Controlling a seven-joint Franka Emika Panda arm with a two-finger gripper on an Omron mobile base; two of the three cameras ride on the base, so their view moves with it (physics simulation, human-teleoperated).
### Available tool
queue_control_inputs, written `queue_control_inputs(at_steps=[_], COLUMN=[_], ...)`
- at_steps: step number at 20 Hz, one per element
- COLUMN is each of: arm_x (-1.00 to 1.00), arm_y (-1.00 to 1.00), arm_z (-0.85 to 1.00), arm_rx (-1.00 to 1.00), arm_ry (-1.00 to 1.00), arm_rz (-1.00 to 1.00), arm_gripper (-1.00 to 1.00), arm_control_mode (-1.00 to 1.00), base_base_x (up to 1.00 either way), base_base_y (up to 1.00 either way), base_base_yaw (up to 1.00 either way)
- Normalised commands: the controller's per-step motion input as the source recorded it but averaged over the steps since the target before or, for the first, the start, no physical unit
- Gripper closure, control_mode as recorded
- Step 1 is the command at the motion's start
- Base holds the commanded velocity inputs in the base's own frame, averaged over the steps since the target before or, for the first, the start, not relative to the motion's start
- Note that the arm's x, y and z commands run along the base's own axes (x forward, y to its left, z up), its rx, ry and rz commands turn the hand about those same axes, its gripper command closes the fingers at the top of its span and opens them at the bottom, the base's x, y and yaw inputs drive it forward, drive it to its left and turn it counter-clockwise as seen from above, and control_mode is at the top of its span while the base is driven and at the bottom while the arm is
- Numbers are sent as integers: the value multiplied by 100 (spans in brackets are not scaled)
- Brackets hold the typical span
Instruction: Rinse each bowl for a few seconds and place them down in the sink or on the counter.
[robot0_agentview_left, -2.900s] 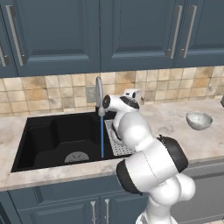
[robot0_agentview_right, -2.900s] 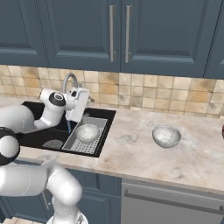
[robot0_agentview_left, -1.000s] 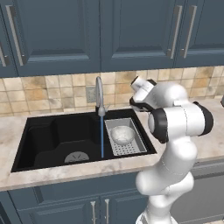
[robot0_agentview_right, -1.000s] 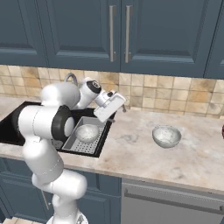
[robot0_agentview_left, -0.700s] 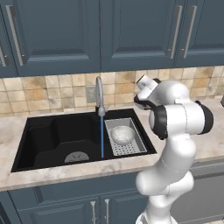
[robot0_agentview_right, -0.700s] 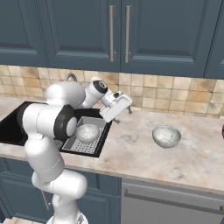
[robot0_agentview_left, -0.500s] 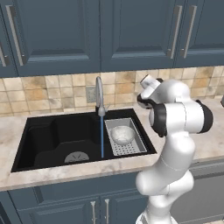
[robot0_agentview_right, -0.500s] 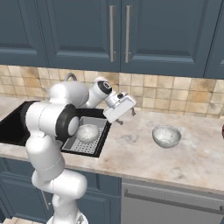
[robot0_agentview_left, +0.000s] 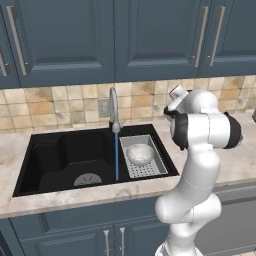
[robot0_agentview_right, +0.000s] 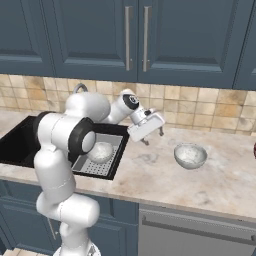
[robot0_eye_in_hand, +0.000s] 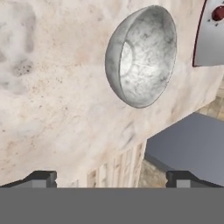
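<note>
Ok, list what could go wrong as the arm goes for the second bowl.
1. The bowl on the counter is round and sits loose, and the open claw hangs short of it; a pinch on the rim may tip or slide it.
2. The faucet is running into the sink, so a bowl carried through the stream may splash.
3. The other bowl already fills much of the perforated tray; setting another there may knock it.

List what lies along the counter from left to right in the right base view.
Sink → bowl in the grey tray → open hand → bowl on the counter.
</note>
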Motion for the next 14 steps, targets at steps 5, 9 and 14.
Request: queue_control_inputs(at_steps=[5, 9, 14], arm_x=[8, 10, 11], arm_y=[-27, -26, -16], arm_z=[-18, -21, -14], arm_rx=[5, 6, 4], arm_ry=[0, 0, 0], arm_rz=[-3, -1, 0], arm_gripper=[-100, -100, -100], arm_control_mode=[-100, -100, -100], base_base_x=[0, 0, 0], base_base_y=[0, 0, 0], base_base_yaw=[0, 0, 0])
